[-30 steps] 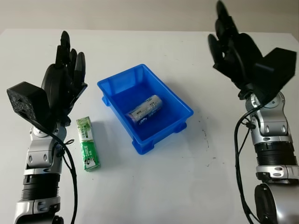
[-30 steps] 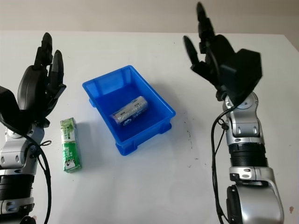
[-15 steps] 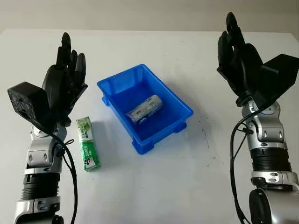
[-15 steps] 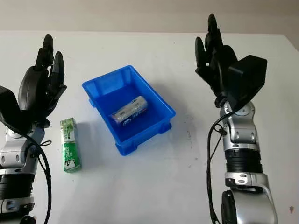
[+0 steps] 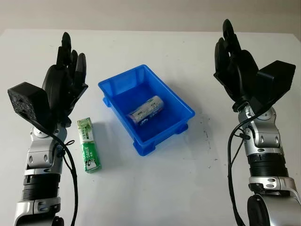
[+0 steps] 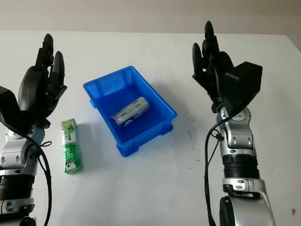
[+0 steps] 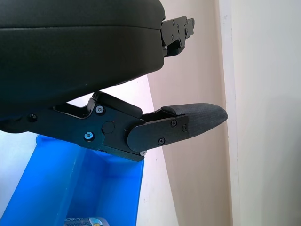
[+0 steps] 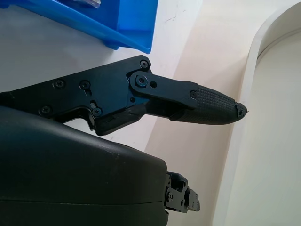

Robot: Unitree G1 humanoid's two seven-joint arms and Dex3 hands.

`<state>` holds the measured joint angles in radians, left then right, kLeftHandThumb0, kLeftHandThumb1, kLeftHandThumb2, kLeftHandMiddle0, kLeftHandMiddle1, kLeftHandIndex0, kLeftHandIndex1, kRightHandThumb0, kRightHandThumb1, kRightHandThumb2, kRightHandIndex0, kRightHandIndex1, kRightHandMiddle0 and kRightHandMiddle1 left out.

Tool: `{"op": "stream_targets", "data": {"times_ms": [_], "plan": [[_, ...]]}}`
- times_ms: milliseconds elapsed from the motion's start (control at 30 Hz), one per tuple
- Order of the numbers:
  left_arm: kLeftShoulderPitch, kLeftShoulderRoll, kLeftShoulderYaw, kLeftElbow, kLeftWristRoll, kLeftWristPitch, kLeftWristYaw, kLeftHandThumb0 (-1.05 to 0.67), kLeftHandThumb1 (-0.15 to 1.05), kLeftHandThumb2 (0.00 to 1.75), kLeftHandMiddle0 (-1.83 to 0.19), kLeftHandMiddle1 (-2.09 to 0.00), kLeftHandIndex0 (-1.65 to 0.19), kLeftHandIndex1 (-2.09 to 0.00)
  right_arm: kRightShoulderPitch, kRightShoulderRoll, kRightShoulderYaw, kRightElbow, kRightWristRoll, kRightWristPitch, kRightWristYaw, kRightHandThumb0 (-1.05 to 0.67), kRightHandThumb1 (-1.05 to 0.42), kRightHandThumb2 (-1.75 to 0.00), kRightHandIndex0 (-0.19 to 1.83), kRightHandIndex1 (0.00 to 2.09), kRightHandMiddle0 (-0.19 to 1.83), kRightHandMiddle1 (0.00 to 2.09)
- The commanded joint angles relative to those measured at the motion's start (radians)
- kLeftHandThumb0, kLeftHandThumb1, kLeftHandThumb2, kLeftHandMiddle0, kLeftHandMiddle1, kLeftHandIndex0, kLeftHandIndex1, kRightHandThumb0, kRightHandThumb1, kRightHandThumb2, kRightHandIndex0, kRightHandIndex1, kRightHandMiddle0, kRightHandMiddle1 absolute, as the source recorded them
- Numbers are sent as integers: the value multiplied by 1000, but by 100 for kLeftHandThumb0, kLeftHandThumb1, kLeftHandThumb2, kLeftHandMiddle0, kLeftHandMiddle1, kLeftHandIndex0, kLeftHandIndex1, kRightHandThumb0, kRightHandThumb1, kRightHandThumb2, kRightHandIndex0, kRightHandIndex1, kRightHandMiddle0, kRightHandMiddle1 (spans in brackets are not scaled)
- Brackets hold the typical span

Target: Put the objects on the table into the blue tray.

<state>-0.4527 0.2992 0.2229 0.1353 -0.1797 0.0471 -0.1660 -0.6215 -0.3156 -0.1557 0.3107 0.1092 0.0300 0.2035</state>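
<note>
The blue tray stands in the middle of the white table, turned at an angle. Inside it lies a silver cylinder with a printed label. A green and white carton lies flat on the table just left of the tray. My left hand is raised above the table to the left, open, a little behind and beside the carton. My right hand is held up to the right of the tray, open and empty. The tray's wall and the tray's rim appear in the wrist views.
The white table reaches to a pale wall at the back. A few small dark specks mark the table right of the tray. Bare surface lies in front of the tray and between the arms.
My right hand has shifted a little left toward the tray and lower, turning slightly. The left hand, carton, tray and cylinder have not moved.
</note>
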Motion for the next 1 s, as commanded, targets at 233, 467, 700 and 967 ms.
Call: {"op": "stream_targets", "data": {"times_ms": [233,467,700,967], "plan": [[5,101,8,-91,30,-55,-77,-61,105,50,10,-7,11,-5,16,-12,10,-47,-7,8,13,-74,-105,-66,-19,0,-19,0],[-1,354,-9,-106,68,-51,-334,-67,96,8,11,-5,12,-5,11,-8,4,-47,3,12,26,-75,-105,-65,-19,0,-19,0],[42,522,-18,-196,142,-56,-467,-57,87,3,9,-6,8,-7,15,-12,2,-46,2,3,32,-74,-105,-66,-19,0,-19,0],[91,622,-30,-264,303,-165,-473,-29,79,4,1,-7,-1,-9,13,-11,2,-41,6,10,40,-74,-105,-64,-19,0,-19,0]]}}
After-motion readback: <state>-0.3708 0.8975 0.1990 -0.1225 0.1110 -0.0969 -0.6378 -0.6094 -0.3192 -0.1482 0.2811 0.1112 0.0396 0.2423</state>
